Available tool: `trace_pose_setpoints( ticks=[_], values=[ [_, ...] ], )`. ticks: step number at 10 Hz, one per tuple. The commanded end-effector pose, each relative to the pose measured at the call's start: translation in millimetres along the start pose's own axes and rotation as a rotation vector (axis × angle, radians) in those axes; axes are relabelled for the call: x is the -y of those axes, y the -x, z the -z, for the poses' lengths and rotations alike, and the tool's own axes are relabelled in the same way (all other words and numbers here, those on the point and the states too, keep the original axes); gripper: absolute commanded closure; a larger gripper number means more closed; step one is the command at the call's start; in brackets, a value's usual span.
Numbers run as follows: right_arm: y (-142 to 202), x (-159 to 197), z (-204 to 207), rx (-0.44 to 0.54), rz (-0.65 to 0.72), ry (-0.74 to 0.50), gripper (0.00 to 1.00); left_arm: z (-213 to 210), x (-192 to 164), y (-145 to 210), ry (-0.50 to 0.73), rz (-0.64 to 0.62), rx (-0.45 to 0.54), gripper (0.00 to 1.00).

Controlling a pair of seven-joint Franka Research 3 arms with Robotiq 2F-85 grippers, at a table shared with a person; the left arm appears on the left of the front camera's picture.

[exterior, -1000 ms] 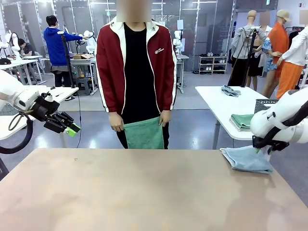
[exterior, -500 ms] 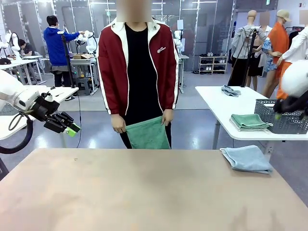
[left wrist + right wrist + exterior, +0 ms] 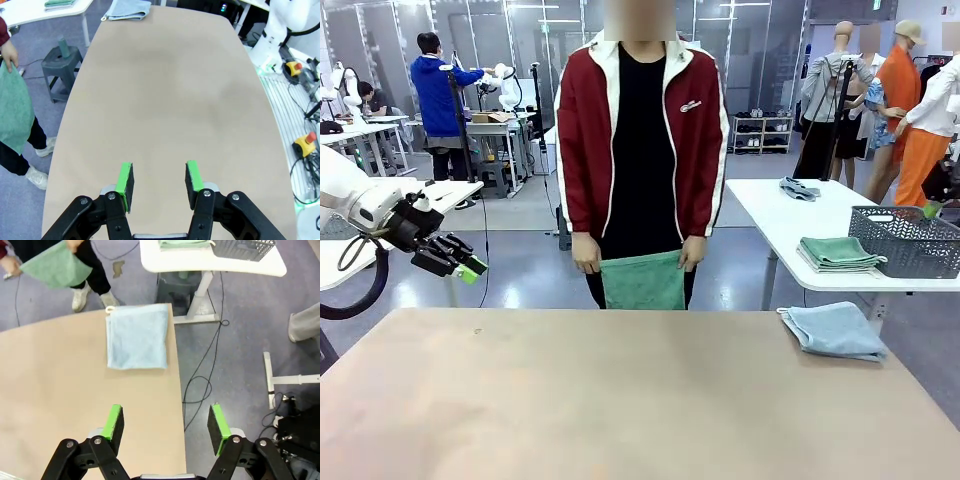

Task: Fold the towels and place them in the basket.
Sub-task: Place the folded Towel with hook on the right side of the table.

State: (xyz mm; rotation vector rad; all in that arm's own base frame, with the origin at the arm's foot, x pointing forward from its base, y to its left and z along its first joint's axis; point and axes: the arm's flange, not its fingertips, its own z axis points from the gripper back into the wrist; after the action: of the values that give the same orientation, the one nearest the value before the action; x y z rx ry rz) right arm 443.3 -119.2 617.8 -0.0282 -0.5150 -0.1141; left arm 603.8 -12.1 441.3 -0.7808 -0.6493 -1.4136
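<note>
Soft blues and greens over a tan tabletop (image 3: 620,400)
The folded towel (image 3: 835,330) is dusty grey-blue; the held towel (image 3: 643,282) and stacked towels (image 3: 837,252) are sea-green. The basket (image 3: 905,245) is dark grey lattice, and the person's jacket (image 3: 585,130) is dark red with white trim. The left gripper (image 3: 159,179) and right gripper (image 3: 166,424) are black with green pads (image 3: 125,181).

Edges and overlaps eat into most of the cloth here.
In the front view the person's sea-green towel (image 3: 642,282) hangs behind the table (image 3: 620,380), its bottom hem hidden, and the basket (image 3: 900,245) runs off the right edge; whether anything lies inside it cannot be told. From the left wrist, the grey-blue towel (image 3: 127,10) and the folded green stack (image 3: 59,4) are clipped by the top edge.
</note>
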Motion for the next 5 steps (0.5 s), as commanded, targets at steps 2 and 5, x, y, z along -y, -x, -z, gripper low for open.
trace_pose_setpoints(
  ticks=[2,5],
  values=[
    [21.5,-2.5,-12.6,0.002,-0.089,0.013,0.16,0.0,-1.8,-1.4,0.007,0.011,0.001,0.46],
    [14.2,-6.0,-14.4,-0.004,-0.048,0.013,0.16,0.0,-1.8,-1.4,0.007,0.011,0.001,0.46]
  ],
)
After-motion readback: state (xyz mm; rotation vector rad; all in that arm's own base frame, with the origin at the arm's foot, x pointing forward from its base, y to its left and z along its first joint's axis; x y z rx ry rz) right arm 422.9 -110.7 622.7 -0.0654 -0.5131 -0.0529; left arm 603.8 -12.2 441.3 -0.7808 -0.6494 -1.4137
